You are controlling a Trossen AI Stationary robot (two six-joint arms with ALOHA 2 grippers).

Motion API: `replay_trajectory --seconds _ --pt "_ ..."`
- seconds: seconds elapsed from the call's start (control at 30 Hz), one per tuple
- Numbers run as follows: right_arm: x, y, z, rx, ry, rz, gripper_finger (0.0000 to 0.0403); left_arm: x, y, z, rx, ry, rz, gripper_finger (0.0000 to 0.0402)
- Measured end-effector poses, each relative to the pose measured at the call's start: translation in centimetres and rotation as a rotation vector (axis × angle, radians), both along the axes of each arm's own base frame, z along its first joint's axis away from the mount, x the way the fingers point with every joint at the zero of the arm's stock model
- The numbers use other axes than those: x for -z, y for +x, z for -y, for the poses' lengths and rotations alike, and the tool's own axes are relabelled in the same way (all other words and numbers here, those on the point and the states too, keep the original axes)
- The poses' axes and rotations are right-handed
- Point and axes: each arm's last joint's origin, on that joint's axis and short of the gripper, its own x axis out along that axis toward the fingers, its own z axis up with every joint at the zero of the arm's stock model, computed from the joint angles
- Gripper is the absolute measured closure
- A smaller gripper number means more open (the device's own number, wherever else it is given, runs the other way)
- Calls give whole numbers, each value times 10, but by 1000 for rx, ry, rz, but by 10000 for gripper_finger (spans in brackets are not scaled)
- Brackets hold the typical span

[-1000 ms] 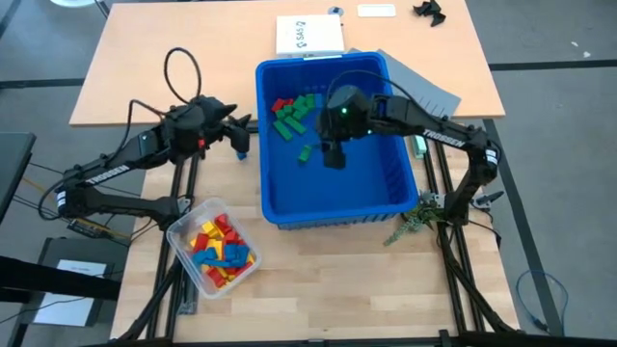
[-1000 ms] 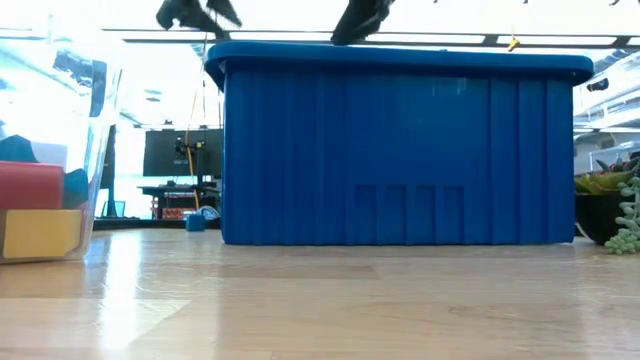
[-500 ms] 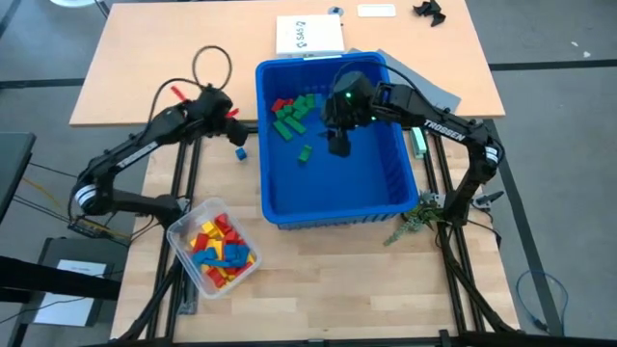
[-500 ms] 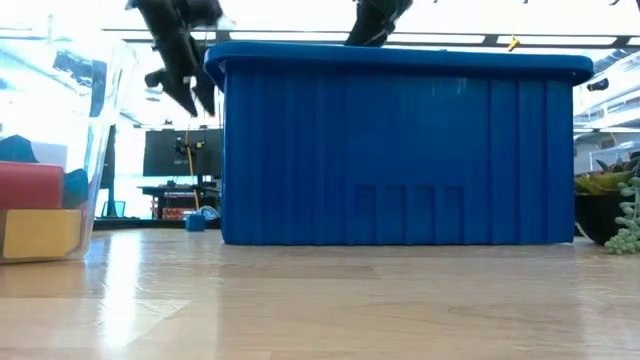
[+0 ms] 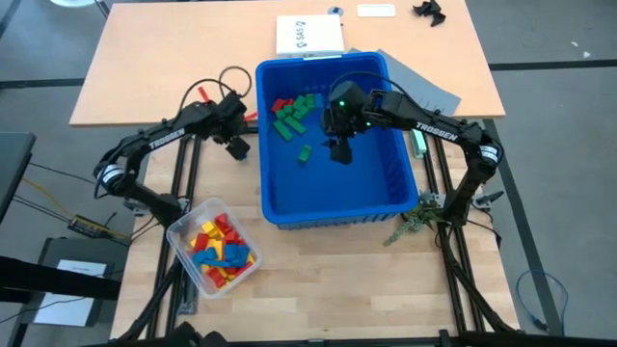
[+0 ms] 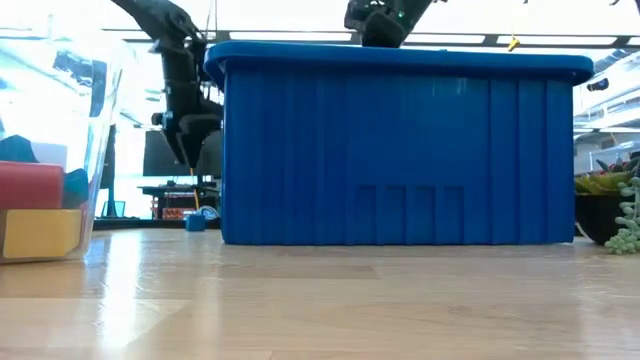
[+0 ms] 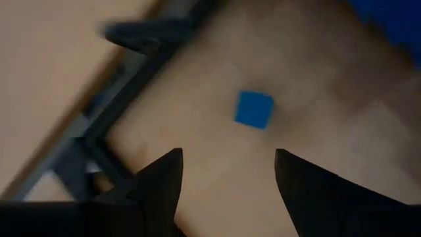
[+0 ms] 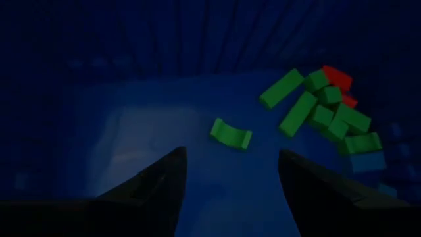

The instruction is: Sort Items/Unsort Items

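A small blue block point(image 7: 254, 109) lies flat on the wooden table just left of the large blue bin point(image 5: 328, 217); it also shows in the low view point(image 6: 195, 221). My left gripper point(image 7: 227, 158) is open and empty above that block, beside the bin's left wall point(image 5: 235, 146). My right gripper point(image 8: 230, 158) is open and empty inside the bin, above its floor point(image 5: 338, 151). A heap of green blocks point(image 5: 294, 116) with some red blocks point(image 5: 281, 103) lies in the bin's far left corner. One green block point(image 8: 231, 133) lies alone on the floor.
A clear tub point(image 5: 214, 253) of red, yellow and blue blocks stands at the near left. A white box point(image 5: 309, 36) and grey divider sheets point(image 5: 434, 92) lie behind the bin. A small plant point(image 5: 415, 220) is at the bin's near right corner.
My left gripper has come down from above the bin's rim to a height beside its left wall, over the blue block on the table. The block has stayed where it was.
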Motion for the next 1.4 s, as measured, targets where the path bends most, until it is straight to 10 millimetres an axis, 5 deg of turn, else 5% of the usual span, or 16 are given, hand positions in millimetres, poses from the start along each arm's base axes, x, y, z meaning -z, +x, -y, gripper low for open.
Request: replay_trajectory --seconds 0.43,0.83,1.17,1.4 --pt "-3 3 6 10 -35 56 169 73 8 -5 203 -41 -4 154" --pt "-3 2 8 19 -33 61 176 115 16 -14 206 -14 -14 154" --pt "-3 2 8 18 -32 60 181 116 17 -15 207 -21 -26 261" --pt "-2 1 7 16 -30 48 184 84 6 -6 153 52 -29 262"
